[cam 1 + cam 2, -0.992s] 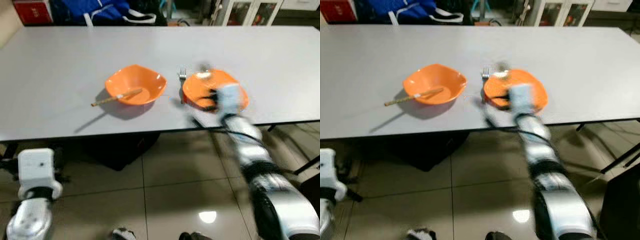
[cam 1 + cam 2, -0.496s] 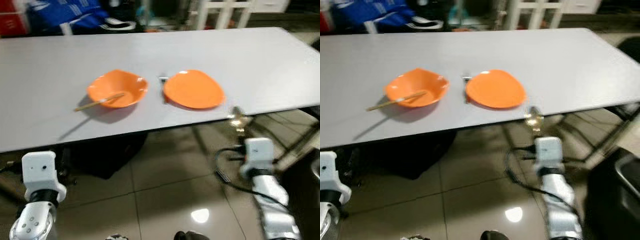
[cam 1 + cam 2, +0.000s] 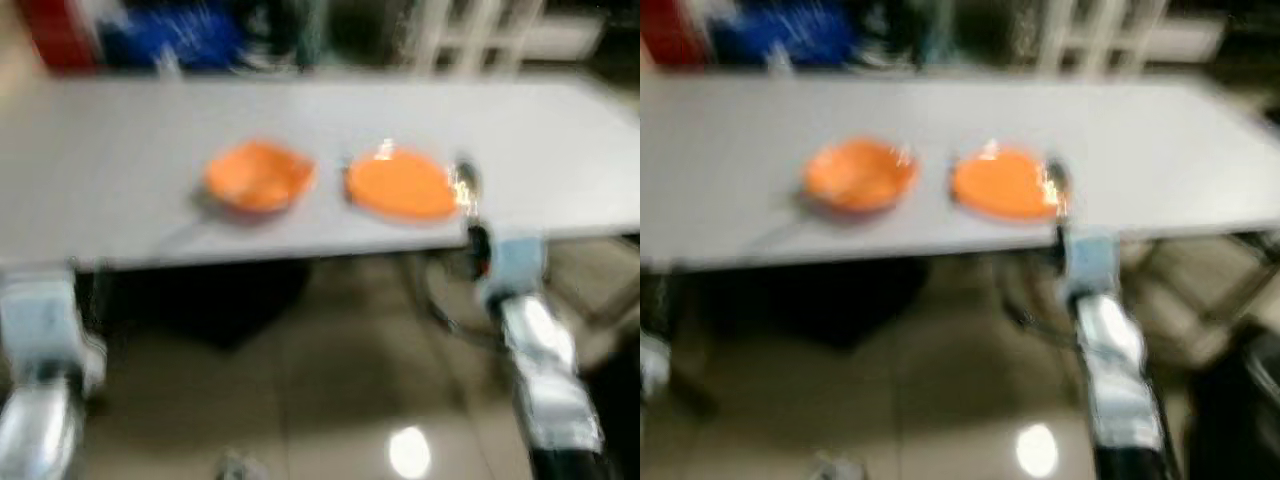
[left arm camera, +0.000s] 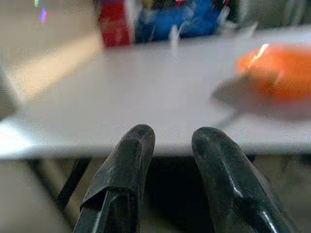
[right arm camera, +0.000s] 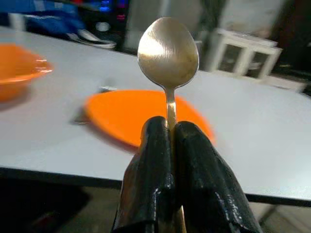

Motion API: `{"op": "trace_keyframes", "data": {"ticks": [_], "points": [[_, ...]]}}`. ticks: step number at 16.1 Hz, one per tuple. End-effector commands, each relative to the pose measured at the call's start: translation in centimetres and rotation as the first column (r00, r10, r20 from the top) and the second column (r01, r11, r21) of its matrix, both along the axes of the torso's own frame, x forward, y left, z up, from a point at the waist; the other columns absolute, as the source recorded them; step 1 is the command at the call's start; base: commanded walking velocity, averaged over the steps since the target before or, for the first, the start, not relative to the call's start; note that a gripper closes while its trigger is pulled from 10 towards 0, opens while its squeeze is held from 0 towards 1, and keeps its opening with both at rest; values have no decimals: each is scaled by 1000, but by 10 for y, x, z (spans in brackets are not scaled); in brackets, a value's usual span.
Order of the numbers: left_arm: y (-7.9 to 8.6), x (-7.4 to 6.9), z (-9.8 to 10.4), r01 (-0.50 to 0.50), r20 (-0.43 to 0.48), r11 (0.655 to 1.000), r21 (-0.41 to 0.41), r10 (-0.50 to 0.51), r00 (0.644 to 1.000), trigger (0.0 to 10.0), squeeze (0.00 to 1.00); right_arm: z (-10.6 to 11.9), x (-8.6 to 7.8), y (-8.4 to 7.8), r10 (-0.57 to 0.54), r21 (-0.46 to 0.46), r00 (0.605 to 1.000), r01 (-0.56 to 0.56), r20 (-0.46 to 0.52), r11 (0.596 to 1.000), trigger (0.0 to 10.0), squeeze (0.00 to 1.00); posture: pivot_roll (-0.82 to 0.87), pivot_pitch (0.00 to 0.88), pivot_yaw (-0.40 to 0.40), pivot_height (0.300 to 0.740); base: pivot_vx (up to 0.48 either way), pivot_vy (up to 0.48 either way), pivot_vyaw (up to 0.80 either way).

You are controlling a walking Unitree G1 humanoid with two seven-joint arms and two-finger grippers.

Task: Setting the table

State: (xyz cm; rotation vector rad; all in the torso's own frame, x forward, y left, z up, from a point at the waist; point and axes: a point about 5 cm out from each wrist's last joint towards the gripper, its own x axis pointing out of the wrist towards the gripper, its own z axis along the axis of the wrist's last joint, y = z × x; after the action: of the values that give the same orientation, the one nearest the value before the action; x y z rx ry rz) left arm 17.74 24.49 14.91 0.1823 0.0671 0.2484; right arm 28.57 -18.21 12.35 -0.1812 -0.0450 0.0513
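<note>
My right gripper (image 5: pixel 170 133) pinches a spoon (image 5: pixel 168 53) by its handle, bowl end up, at the near edge of the table (image 3: pixel 120 200), just beside the orange plate (image 3: pixel 402 185). An orange bowl (image 3: pixel 257 177) sits beside that plate. My left gripper (image 4: pixel 170 141) is just off the near edge, fingers spread, holding nothing.

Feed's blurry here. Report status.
Right hand shut on silver metal spoon, raised near table edge beside flat orange plate. Left hand open, idle. Nothing blocking.
</note>
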Motion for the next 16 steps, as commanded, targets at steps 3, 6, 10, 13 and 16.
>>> {"op": "trace_keyframes", "data": {"ticks": [3,6,10,13,16], "points": [[-5,6,10,16,35,1000,10,-17,999,10000,0,-1,-2,6,17,18,1000,-16,-20,1000,10000,0,24,27,-15,740,225,162,0],[-4,8,15,6,45,1000,20,-7,999,10000,0,-4,-4,12,38,24,999,-37,-38,999,10000,0,28,31,-15,740,385,287,0],[-10,16,20,53,46,996,68,-57,997,10000,0,-7,-6,17,38,29,998,-36,-40,999,10000,0,25,31,-7,740,470,0,0],[-14,18,21,79,45,994,72,-82,996,10000,0,-9,-6,19,39,30,998,-38,-42,999,10000,0,20,30,-2,740,480,0,0],[-16,22,23,90,49,994,62,-93,994,10000,0,-11,-6,25,52,36,998,-51,-46,998,10000,0,22,29,2,740,480,0,0]]}}
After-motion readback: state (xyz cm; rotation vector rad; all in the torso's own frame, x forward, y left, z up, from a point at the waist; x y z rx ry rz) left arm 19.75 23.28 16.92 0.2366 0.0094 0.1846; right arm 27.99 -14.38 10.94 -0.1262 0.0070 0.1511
